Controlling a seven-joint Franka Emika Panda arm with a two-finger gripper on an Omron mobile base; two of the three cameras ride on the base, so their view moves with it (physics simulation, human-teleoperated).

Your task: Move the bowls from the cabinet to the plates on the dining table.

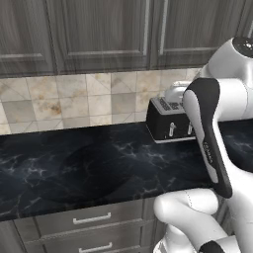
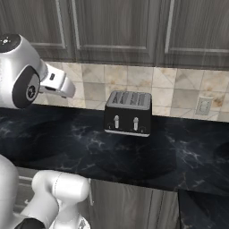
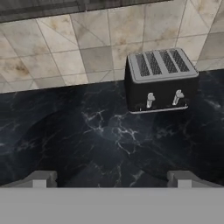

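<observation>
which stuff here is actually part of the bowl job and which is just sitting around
Part of the job:
- cabinet, doors closed
- gripper, jaws apart, holding nothing

Just sitting around:
- toaster, black, on the counter
- counter, black marble
- tiled wall
- wall outlet
- drawers

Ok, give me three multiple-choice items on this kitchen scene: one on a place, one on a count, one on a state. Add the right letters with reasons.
1. Where does the toaster stand?
A. on the black counter against the tiled wall
B. inside a drawer
C. on the floor

2. How many slots does the toaster's top have?
A. one
B. two
C. four

3. How are the cabinet doors?
A. closed
B. one wide open
C. taken off

Answers:
1 A: it sits on the marble top with the tiles right behind it.
2 C: the hand view shows four slots side by side.
3 A: every panelled door lies flush in both base views.
</observation>
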